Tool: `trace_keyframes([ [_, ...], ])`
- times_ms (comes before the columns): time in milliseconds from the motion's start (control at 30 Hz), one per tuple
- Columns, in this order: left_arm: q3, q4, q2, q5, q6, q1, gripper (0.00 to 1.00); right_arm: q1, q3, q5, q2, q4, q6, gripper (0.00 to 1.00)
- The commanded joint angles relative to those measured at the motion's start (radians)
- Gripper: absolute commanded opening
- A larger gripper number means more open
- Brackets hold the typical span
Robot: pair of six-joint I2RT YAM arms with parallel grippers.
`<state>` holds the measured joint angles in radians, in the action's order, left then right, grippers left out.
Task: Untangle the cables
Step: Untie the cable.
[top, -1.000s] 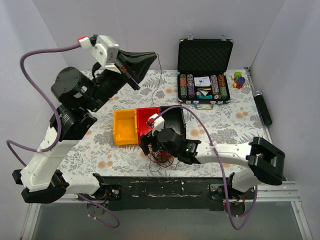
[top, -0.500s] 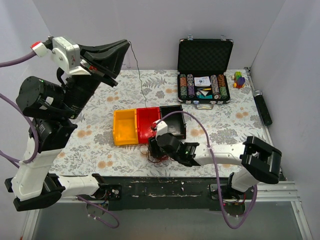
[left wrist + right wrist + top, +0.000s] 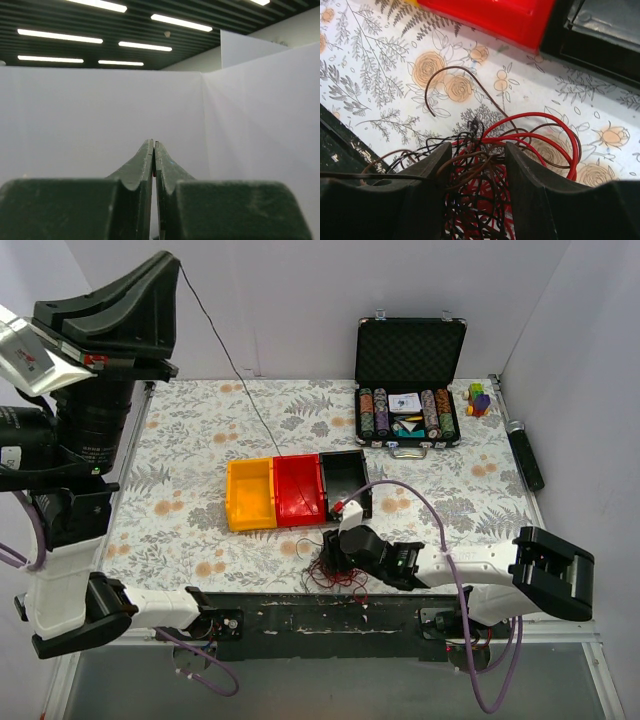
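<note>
Nearest us, at the bottom centre of the overhead view, the cables (image 3: 340, 578) lie in a loose red, black and brown tangle on the floral table (image 3: 200, 440), just in front of the bins. The right gripper (image 3: 330, 562) sits low over this tangle. From its wrist camera, the right gripper (image 3: 479, 150) has its fingers about half apart with the cables (image 3: 475, 200) bunched in the gap. We cannot tell whether they pinch the wires or merely straddle them.

Just behind stand a yellow bin (image 3: 250, 495), a red bin (image 3: 300, 490) and a black bin (image 3: 345, 480), side by side and touching.

Farther back, at upper right, an open black case (image 3: 410, 340) holds rows of chips.

At upper left the left gripper (image 3: 172, 260) is raised high. Its wrist view shows the left gripper (image 3: 153, 142) with its fingers pressed together. A dark strand (image 3: 232, 365) runs taut from its tip down across the red bin to the tangle.
</note>
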<state>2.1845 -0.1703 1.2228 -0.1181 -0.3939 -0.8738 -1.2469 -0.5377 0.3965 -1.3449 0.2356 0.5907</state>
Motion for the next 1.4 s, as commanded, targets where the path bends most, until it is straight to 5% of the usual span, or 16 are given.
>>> trace_keyframes([
  [0,0.040,0.283,0.006,-0.034,0.154,0.001,0.00,-0.011,0.057,0.022,0.029,-0.050,0.061,0.57],
  [200,0.078,0.436,0.038,-0.071,0.291,0.001,0.00,-0.014,0.094,0.042,0.050,-0.071,0.086,0.62],
  [400,-0.216,0.176,-0.090,-0.016,0.162,0.001,0.00,-0.014,0.061,0.087,0.136,-0.124,0.055,0.65],
  [500,-0.412,-0.006,-0.164,0.061,0.109,0.001,0.00,-0.014,0.029,0.104,0.191,-0.131,0.018,0.47],
  [667,-0.714,-0.147,-0.262,0.112,0.041,0.001,0.00,-0.014,-0.019,0.114,0.228,-0.171,0.000,0.01],
  [867,-0.913,-0.150,-0.344,0.047,0.069,0.001,0.00,-0.014,-0.012,0.107,0.262,-0.185,-0.011,0.01],
  [1367,-1.025,-0.581,-0.218,0.757,0.033,0.001,0.29,-0.014,-0.097,0.122,0.251,-0.219,-0.042,0.01],
])
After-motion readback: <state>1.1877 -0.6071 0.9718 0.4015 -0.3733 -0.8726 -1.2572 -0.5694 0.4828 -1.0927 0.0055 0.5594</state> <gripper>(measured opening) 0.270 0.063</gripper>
